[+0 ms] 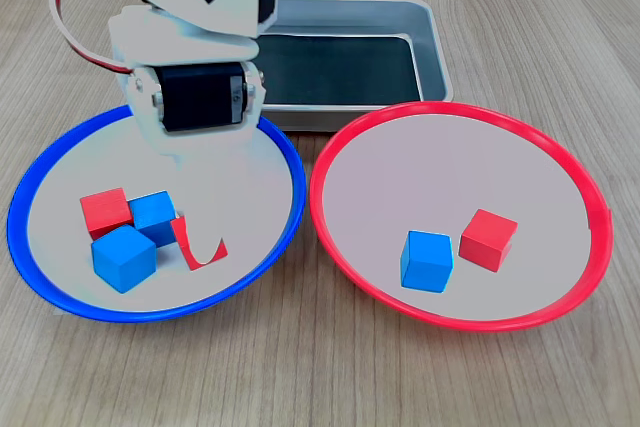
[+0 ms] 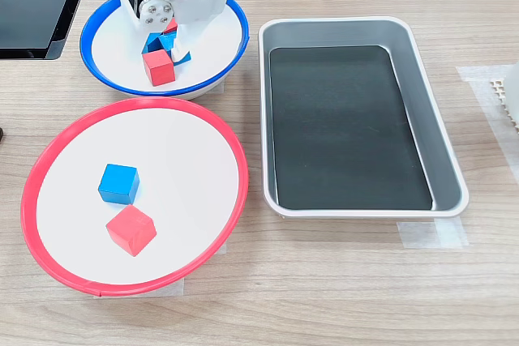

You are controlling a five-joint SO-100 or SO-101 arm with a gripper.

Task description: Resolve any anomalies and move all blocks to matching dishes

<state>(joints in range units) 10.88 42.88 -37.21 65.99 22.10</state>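
While white end effector (image 1: 190, 202) hangs over blue-rimmed round dish (image 1: 60, 292), grip state unreadable; small red matte cube (image 2: 160, 68) there looks misplaced, likely target.

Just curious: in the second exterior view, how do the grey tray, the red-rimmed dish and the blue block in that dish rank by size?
1. Grey tray
2. Red-rimmed dish, slightly smaller-looking
3. Blue block, far smaller

Large round shallow blue-rimmed dish (image 1: 60, 292) with pale grey inside holds four small matte cubes: red cube (image 1: 104, 211), two blue cubes (image 1: 124, 257) (image 1: 153, 215) touching in a cluster, and another red cube (image 2: 159, 67), partly hidden in the first exterior view. Matching red-rimmed dish (image 1: 560, 302) holds one blue cube (image 1: 427, 260) and one red cube (image 1: 488, 239), just beside each other, flat on the dish floor.
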